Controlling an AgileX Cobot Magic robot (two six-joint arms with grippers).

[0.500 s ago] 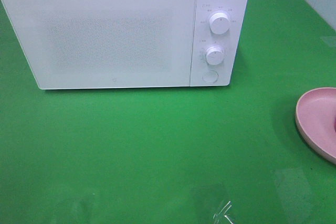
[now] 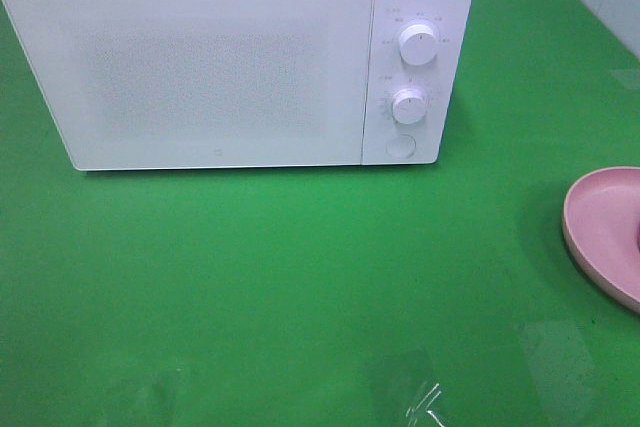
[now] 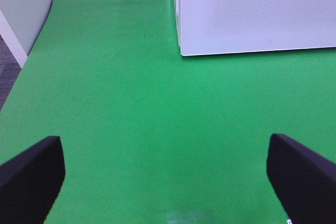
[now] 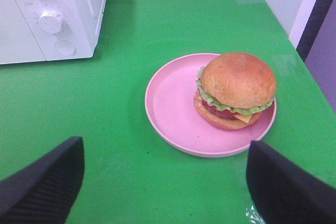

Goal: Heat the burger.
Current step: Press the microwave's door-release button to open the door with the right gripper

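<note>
The burger, with a golden-brown bun, green lettuce and a red slice, sits on a pink round plate in the right wrist view. My right gripper stands open a short way back from the plate, nothing between its dark fingers. In the exterior high view only the plate's edge shows at the right; the burger is cut off there. The white microwave stands at the back with its door shut. My left gripper is open over bare green table, short of the microwave's front corner.
The microwave has two round knobs and a round button on its right panel. Green table spreads in front of it. Its left edge, with a white wall beside it, shows in the left wrist view. Clear tape patches lie near the front.
</note>
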